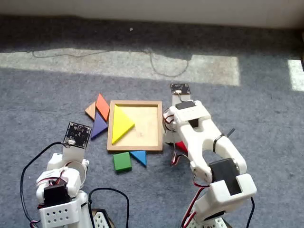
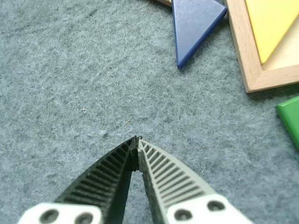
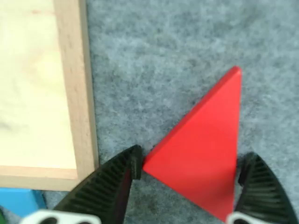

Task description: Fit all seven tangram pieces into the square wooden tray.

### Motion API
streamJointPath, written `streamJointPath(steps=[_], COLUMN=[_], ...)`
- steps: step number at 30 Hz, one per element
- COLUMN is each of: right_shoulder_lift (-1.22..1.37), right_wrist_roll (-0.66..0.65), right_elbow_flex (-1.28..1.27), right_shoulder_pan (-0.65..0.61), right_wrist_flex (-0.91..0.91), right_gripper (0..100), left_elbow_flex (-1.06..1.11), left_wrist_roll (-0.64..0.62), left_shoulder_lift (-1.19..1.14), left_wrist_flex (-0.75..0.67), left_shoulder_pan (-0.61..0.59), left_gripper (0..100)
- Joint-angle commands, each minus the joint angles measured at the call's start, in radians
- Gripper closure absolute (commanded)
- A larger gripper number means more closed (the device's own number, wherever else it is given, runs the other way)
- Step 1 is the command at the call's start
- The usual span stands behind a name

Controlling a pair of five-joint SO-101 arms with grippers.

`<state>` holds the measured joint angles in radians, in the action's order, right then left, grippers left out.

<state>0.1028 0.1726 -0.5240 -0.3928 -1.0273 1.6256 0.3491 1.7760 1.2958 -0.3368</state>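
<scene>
Lying inside the square wooden tray (image 1: 135, 148), along its left rim, is the yellow triangle (image 1: 121, 124). The red triangle (image 3: 201, 149) rests just beside the tray's right rim, between the spread fingers of the right gripper (image 3: 191, 162); one finger possibly touches it. The left gripper (image 2: 138, 142) is clenched on nothing, near the tray's left near corner. A green square (image 1: 122, 161) lies beside the near rim.

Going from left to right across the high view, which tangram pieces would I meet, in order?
Tan triangle → orange parallelogram → yellow triangle, lying in the wooden tray → light blue triangle → red triangle. The dark blue triangle and green square overlap others sideways, so they are left out.
</scene>
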Motion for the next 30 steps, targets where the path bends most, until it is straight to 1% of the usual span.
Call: streamJointPath(steps=[1, 4, 11, 15, 19, 23, 28, 30], right_shoulder_lift=[0.024, 0.033, 0.018, -0.122, -0.283, -0.361, -0.331, -0.303], right_wrist_roll=[-0.011, -0.012, -0.014, -0.066, -0.069, -0.068, -0.060, -0.043], right_elbow_flex=[0.013, 0.013, 0.013, 0.005, -0.038, -0.058, -0.050, -0.008], right_shoulder_pan=[0.018, 0.019, 0.019, 0.012, -0.007, -0.068, -0.147, -0.188], right_wrist_flex=[0.002, 0.004, -0.021, -0.039, -0.041, -0.042, -0.041, -0.044], right_gripper=[74.9, 80.6, 81.4, 81.4, 81.4, 81.4, 81.4, 81.4], left_elbow_flex=[-0.025, -0.025, -0.025, -0.025, -0.025, -0.025, -0.025, -0.025], left_wrist_roll=[0.005, 0.005, 0.005, 0.005, 0.005, 0.005, 0.005, 0.005], left_shoulder_lift=[0.036, 0.036, 0.036, 0.036, 0.036, 0.036, 0.036, 0.036], left_wrist_flex=[-0.014, -0.014, -0.014, -0.015, -0.015, -0.017, -0.017, -0.017], left_shoulder_pan=[-0.007, -0.007, -0.007, -0.007, -0.007, -0.007, -0.007, -0.007], left_gripper=[99, 99, 99, 99, 99, 99, 99, 99])
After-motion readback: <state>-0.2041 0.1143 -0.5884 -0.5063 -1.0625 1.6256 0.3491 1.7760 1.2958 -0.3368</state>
